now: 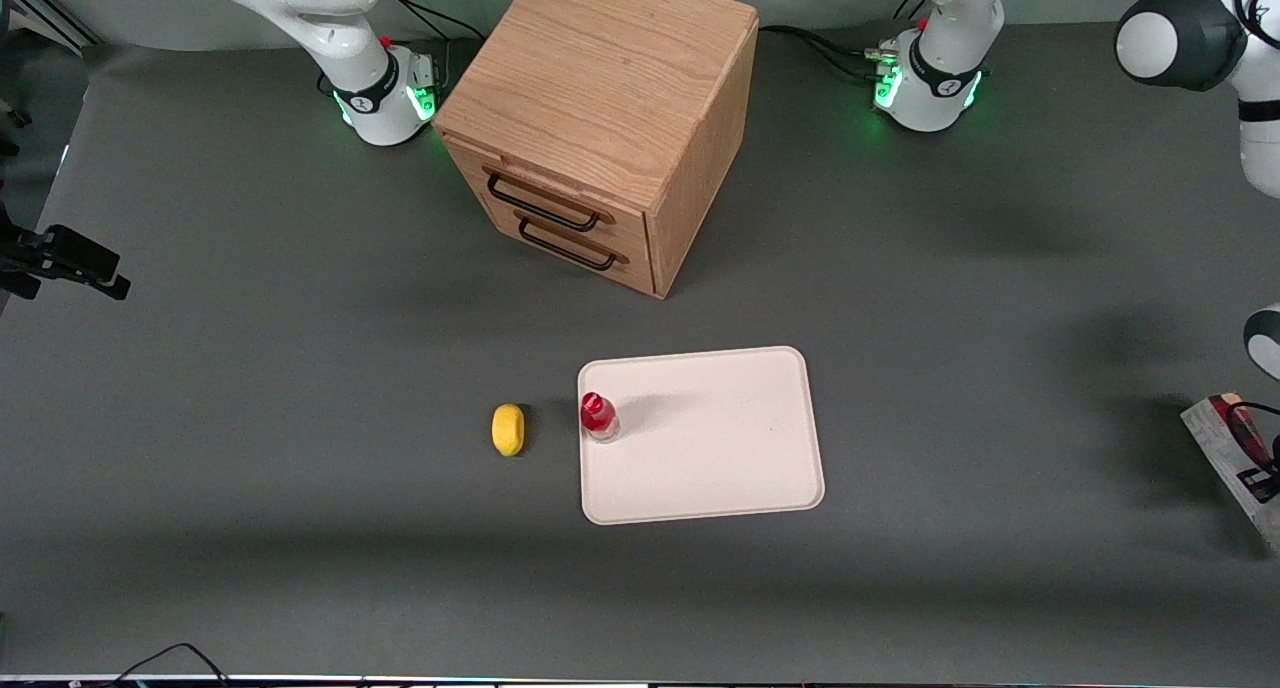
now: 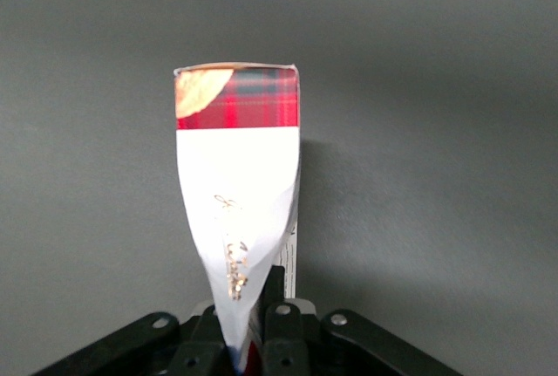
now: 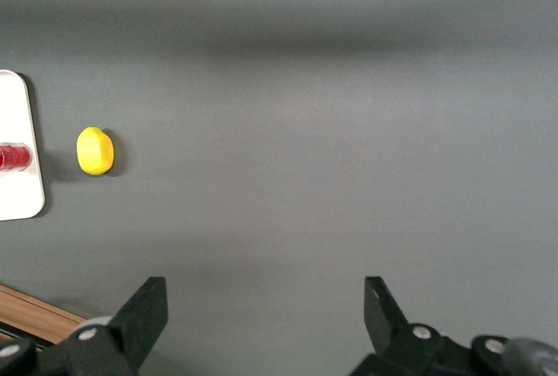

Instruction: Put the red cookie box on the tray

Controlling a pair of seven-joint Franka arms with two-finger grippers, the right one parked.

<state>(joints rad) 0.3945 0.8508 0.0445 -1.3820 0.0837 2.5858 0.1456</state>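
- The end effector (image 2: pixel 253 341), at the working arm's end of the desk (image 1: pixel 300 368), is clamping the red cookie box (image 2: pixel 237 193) by one end.
- Carrying it level toward bare tray (image 1: pixel 720 448), clear of the red-capped bottle (image 1: pixel 598 416), seems wisest.

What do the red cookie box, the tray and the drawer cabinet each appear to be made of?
Red cookie box, held in the gripper toward the working arm's end of the table: probably printed card, with a buckled white side. Tray: matte cream, moulded rim, likely plastic. Drawer cabinet: visible grain suggests wood or veneer.
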